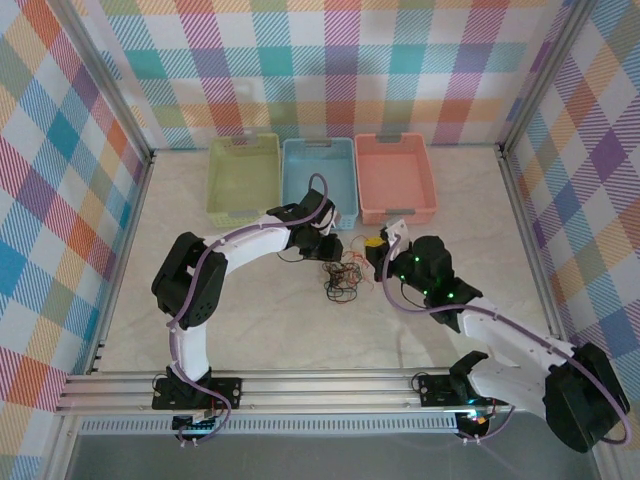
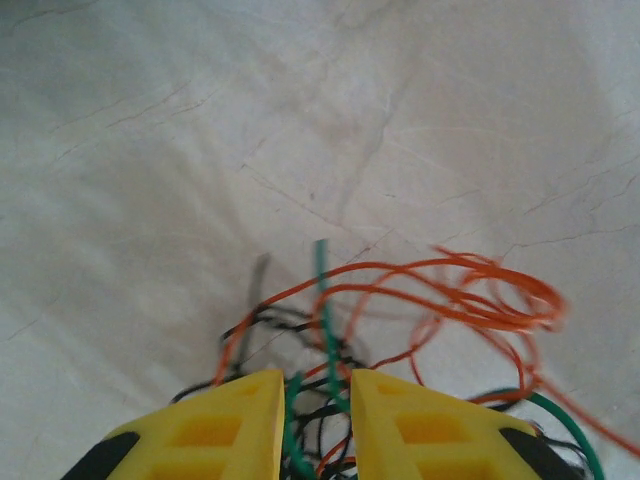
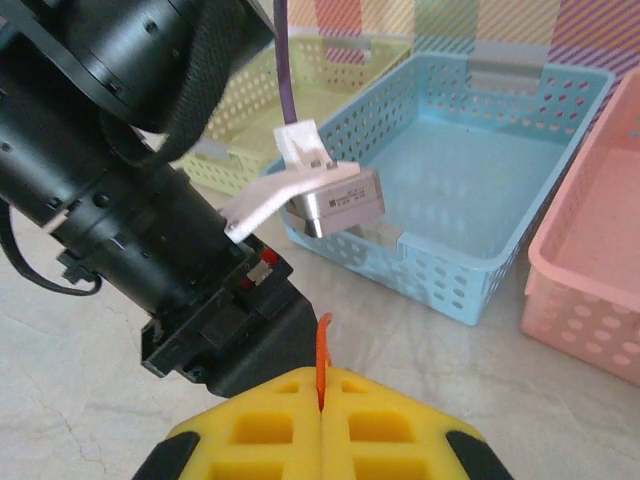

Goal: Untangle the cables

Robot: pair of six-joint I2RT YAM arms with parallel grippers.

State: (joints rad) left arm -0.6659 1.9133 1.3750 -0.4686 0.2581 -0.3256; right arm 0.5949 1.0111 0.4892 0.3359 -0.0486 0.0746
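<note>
The left arm (image 1: 215, 262) starts at the near left. It goes up to a bent elbow, then reaches far and to the right in a curve. Its wrist tips down, so the left gripper (image 1: 325, 250) points down near the middle. In the left wrist view, the two yellow fingers (image 2: 220, 430) of that gripper (image 2: 315, 415) have a small gap between them.

The right arm (image 1: 500, 335) starts at the near right and lies low, reaching far and to the left. The right gripper (image 1: 374, 245) is just beside the left one. In the right wrist view its yellow fingers (image 3: 260, 425) are pressed together, pinching one of the cables (image 3: 322, 350), a thin orange one.
</note>
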